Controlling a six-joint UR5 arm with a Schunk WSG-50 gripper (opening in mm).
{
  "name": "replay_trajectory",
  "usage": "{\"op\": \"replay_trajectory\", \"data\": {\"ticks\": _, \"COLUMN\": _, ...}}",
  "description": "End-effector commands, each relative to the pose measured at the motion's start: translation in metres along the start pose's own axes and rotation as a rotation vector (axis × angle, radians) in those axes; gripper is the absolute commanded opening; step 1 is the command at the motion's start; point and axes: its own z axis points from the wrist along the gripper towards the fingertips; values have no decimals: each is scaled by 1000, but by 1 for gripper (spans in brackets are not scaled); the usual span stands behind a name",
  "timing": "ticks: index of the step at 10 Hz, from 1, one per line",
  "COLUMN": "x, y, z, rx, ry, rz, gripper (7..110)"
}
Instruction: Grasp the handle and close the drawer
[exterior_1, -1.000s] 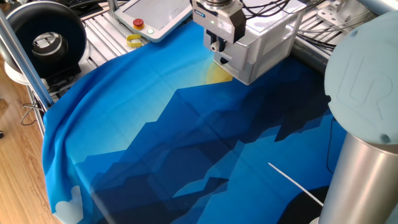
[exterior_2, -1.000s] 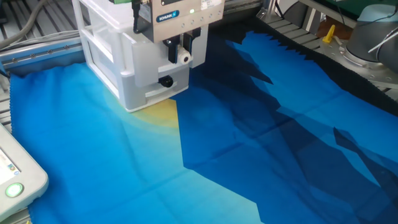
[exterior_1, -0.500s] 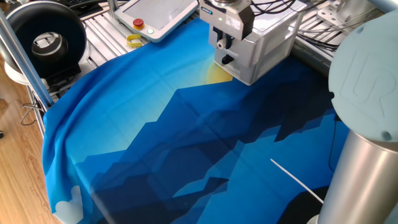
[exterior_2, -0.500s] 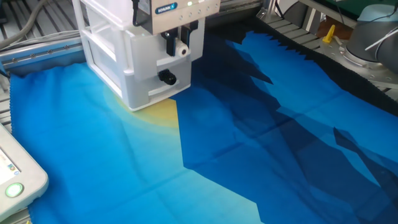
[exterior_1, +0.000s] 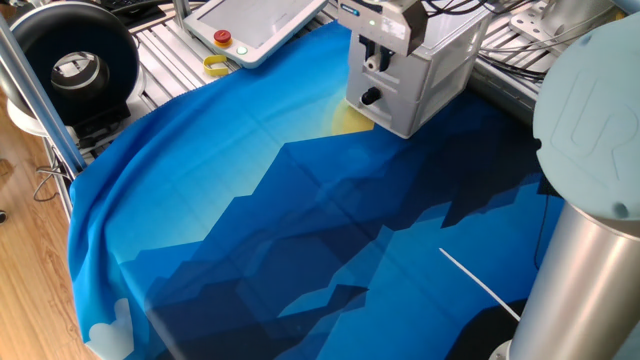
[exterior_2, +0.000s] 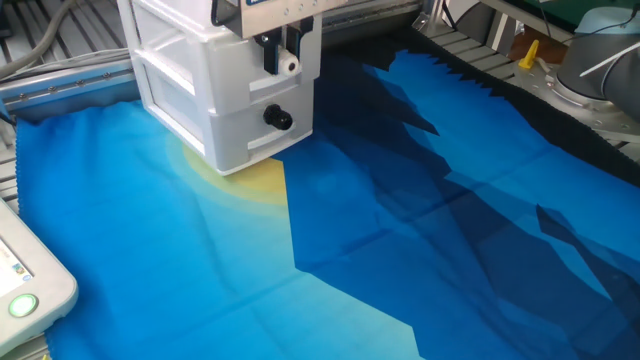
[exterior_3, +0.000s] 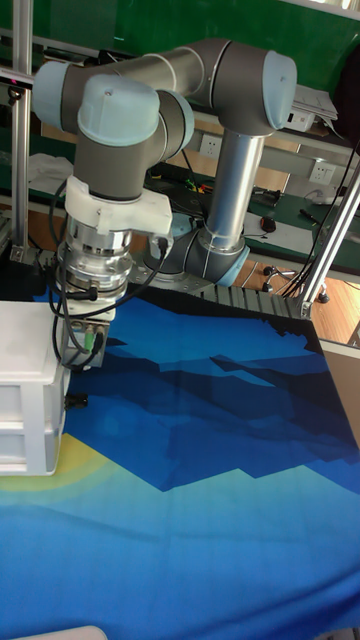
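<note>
One fixed view shows the handle (exterior_1: 372, 62), a small white knob, sitting between the two dark fingers (exterior_1: 363, 57) of the gripper (exterior_1: 373, 60). The fingers look pinched on it, so the arm can push. The handle is on the front of the drawer (exterior_2: 235, 75), the top one in the white box (exterior_2: 175, 70). The drawer front looks flat with the box front, so I think it is almost shut or shut. Just below is the black knob (exterior_2: 275, 117) of the other drawer. The box stands on a blue cloth (exterior_2: 400, 220).
</note>
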Motion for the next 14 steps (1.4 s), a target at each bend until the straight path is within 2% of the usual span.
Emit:
{"op": "replay_trajectory", "data": {"ticks": 1, "x": 4, "y": 0, "z": 0, "rx": 7, "ry": 2, "rz": 0, "gripper": 7}}
{"op": "replay_trajectory", "data": {"ticks": 7, "x": 2, "y": -2, "z": 1, "rx": -3, "ry": 20, "rz": -12, "gripper": 7}}
{"op": "replay_trajectory", "data": {"ticks": 9, "x": -2, "y": -8, "z": 2, "rx": 17, "ry": 7, "rz": -13, "gripper": 7}}
{"op": "replay_trajectory", "data": {"ticks": 14, "x": -3, "y": -7, "z": 1, "rx": 17, "ry": -2, "rz": -13, "gripper": 7}}
